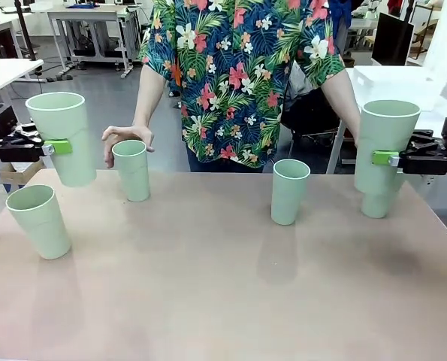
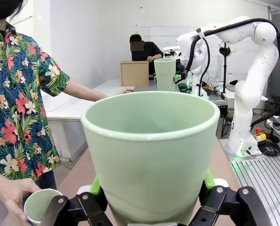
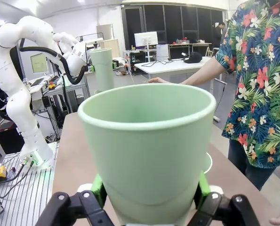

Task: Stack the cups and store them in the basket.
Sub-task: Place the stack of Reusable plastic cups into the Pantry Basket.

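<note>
Where cups stand, tabletop is beige.

Left fingers clamped on cup, right fingers likewise

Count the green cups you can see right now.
6 cups: one cup in the left gripper, one in the right gripper, one partly hidden behind it, one near the table's left edge, one by the person's hand, one right of centre.

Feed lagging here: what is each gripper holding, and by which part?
The left gripper clamps a cup mid-wall; the right gripper clamps another cup mid-wall, both upright.
</note>
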`<act>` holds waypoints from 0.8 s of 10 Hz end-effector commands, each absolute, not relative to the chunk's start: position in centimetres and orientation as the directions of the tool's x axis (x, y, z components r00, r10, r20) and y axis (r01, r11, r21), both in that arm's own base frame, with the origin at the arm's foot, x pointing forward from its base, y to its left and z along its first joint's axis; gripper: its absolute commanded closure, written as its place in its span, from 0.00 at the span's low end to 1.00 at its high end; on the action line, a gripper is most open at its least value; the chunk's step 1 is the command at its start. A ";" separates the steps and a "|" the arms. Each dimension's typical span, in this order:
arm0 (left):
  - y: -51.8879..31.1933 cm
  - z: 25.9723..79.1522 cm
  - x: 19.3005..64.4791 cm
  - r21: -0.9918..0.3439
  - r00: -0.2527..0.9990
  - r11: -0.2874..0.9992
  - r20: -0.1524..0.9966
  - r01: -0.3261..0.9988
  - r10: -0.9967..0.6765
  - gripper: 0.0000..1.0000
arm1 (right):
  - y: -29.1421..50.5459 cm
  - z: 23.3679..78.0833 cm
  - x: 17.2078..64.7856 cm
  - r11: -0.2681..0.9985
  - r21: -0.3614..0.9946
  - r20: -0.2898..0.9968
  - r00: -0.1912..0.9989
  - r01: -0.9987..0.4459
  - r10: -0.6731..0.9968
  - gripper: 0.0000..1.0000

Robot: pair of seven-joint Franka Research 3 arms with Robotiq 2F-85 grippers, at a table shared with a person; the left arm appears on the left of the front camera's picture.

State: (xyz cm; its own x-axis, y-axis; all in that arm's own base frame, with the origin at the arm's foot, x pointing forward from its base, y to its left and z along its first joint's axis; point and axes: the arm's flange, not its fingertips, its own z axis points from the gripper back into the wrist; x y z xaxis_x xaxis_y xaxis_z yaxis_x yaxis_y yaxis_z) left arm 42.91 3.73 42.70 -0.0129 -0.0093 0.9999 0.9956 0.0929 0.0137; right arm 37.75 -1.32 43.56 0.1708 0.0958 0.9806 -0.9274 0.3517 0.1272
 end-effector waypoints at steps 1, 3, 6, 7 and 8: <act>3.7 43.0 42.8 0.021 -0.021 0.091 1.000 0.996 -0.009 0.13 | -1.4 43.6 37.8 0.358 0.125 0.981 0.170 -0.925 0.096 0.13; 3.7 43.0 42.8 0.021 -0.021 0.091 1.000 0.996 -0.009 0.13 | -1.4 43.6 37.8 0.358 0.125 0.981 0.170 -0.925 0.096 0.13; 3.7 43.0 42.8 0.021 -0.021 0.091 1.000 0.996 -0.009 0.13 | -1.4 43.6 37.8 0.358 0.125 0.981 0.170 -0.925 0.096 0.13; 3.7 43.0 42.8 0.021 -0.021 0.091 1.000 0.996 -0.009 0.13 | -1.4 43.6 37.8 0.358 0.125 0.981 0.170 -0.925 0.096 0.13; 3.7 43.0 42.8 0.021 -0.021 0.091 1.000 0.996 -0.009 0.13 | -1.4 43.6 37.8 0.358 0.125 0.981 0.170 -0.925 0.096 0.13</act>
